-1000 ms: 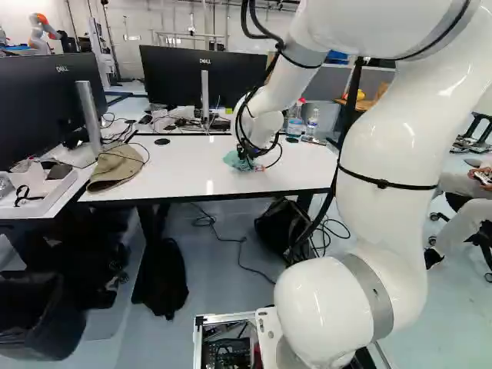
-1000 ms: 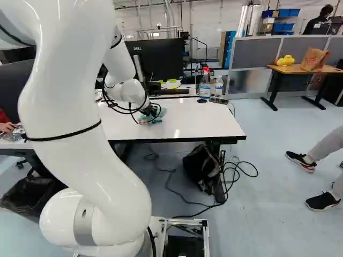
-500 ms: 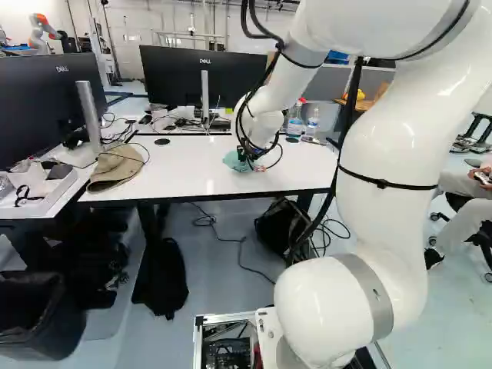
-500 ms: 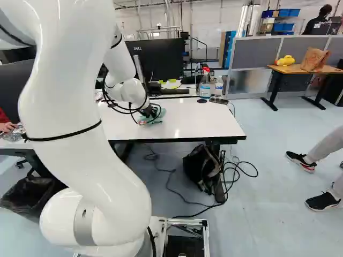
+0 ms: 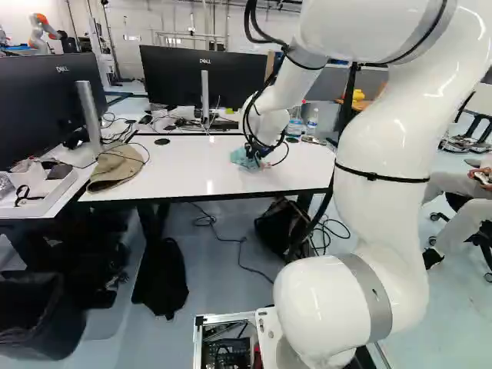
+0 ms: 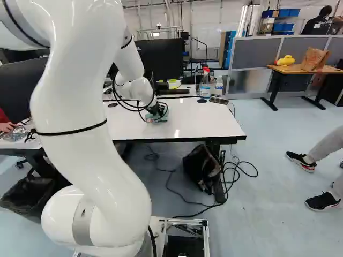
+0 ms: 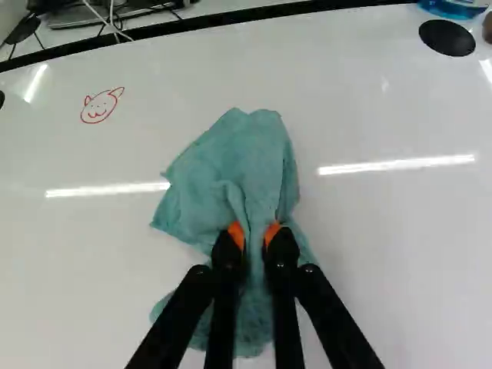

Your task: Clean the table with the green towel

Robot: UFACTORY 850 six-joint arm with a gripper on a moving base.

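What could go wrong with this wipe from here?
Missed mark: the red drawing lies outside the towel, so a short stroke may miss it.
Bunching: the gripper pinches one fold, so the loose cloth could crumple and wipe unevenly.
Knock: a long stroke might hit the spray bottle near the table's far edge.

White arm (image 5: pixel 382 215) (quite glossy), grey bands (image 5: pixel 374 294), black cables (image 5: pixel 247 19)

Brand lettering on two monitors (image 5: pixel 169 81)
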